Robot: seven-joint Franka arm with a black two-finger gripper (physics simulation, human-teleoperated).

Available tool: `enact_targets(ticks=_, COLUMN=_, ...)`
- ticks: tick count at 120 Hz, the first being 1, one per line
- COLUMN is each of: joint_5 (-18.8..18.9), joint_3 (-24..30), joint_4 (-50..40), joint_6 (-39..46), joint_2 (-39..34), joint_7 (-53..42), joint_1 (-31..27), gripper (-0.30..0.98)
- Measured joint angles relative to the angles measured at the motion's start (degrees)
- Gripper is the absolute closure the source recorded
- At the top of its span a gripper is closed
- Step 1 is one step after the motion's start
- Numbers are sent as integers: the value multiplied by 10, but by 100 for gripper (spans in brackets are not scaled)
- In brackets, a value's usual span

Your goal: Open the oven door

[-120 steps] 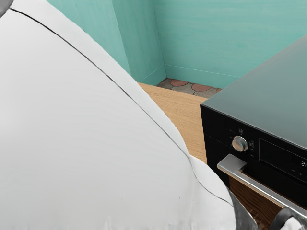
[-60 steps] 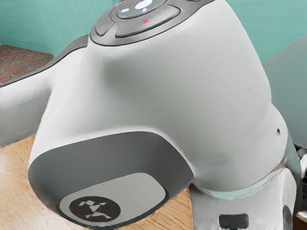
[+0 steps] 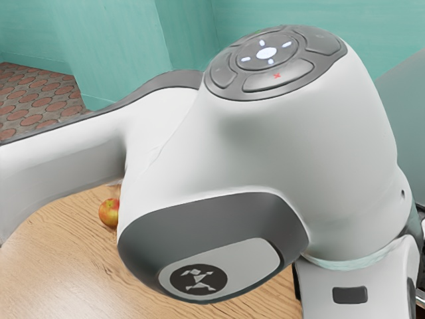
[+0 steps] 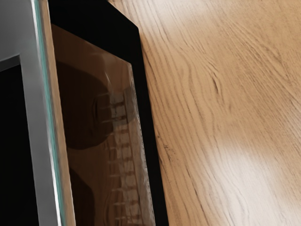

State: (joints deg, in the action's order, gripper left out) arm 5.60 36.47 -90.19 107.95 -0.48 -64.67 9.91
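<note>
Easing the oven door (image 4: 108, 28) open on an uncertain hold

Judging the gripper comes first: I cannot tell whether it is released, clenched or grasping the handle (image 4: 40, 141). The door sits at the oven's (image 3: 406, 126) front, with the handle running along it and the dark window (image 4: 80, 165) beside that. How far the door stands from the oven's body, I cannot tell either.

A poor hold is the likeliest trouble: the smooth metal bar could slip free if caught only by its edge. A straight tug could also fail, since the door has to swing about its hinge, and a hand that ignores that arc may twist against the bar or bind. The hand could knock the glass, too, if it comes in too deep.

The door's black border makes a clear edge against the wooden table (image 4: 225, 94), whose bare grain in front of the oven offers room for the swing. The bulky arm (image 3: 292, 153) reaches across to the oven, and its elbowed housing needs space as it backs off. The apple (image 3: 108, 212) lies well apart from the oven, close by the arm, where a wide retreat might nudge it.
</note>
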Motion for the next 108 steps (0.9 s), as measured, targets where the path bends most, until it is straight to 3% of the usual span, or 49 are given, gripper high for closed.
enact_targets(ticks=50, joint_5=12, joint_3=-1, joint_4=3, joint_6=12, joint_2=31, joint_7=-2, joint_1=-4, gripper=0)
enact_targets(ticks=58, joint_5=15, joint_3=0, joint_4=-35, joint_6=15, joint_2=11, joint_7=-2, joint_1=-20, gripper=0)
enact_targets(ticks=62, joint_5=16, joint_3=12, joint_4=-108, joint_6=21, joint_2=-55, joint_7=0, joint_1=-58, gripper=3)
enact_targets(ticks=64, joint_5=13, joint_3=31, joint_4=-161, joint_6=21, joint_2=-130, joint_7=1, joint_1=-79, gripper=17)
enact_targets(ticks=69, joint_5=-5, joint_3=90, joint_4=-222, joint_6=-5, joint_2=-325, joint_7=9, joint_1=44, gripper=14)
enact_targets(ticks=72, joint_5=-3, joint_3=95, joint_4=-131, joint_6=-52, joint_2=-422, joint_7=25, joint_1=86, gripper=12)
enact_targets(ticks=76, joint_5=30, joint_3=34, joint_4=38, joint_6=-128, joint_2=-462, joint_7=54, joint_1=62, gripper=9)
enact_targets(ticks=78, joint_5=45, joint_3=-21, joint_4=99, joint_6=-156, joint_2=-440, joint_7=71, joint_1=31, gripper=9)
enact_targets(ticks=83, joint_5=65, joint_3=-170, joint_4=178, joint_6=-204, joint_2=-295, joint_7=110, joint_1=-21, gripper=7)
enact_targets(ticks=90, joint_5=50, joint_3=-323, joint_4=223, joint_6=-230, joint_2=-116, joint_7=159, joint_1=-56, gripper=5)
enact_targets(ticks=98, joint_5=9, joint_3=-390, joint_4=230, joint_6=-245, joint_2=7, joint_7=205, joint_1=-99, gripper=3)
enact_targets(ticks=108, joint_5=-29, joint_3=-415, joint_4=213, joint_6=-257, joint_2=76, joint_7=254, joint_1=-142, gripper=2)
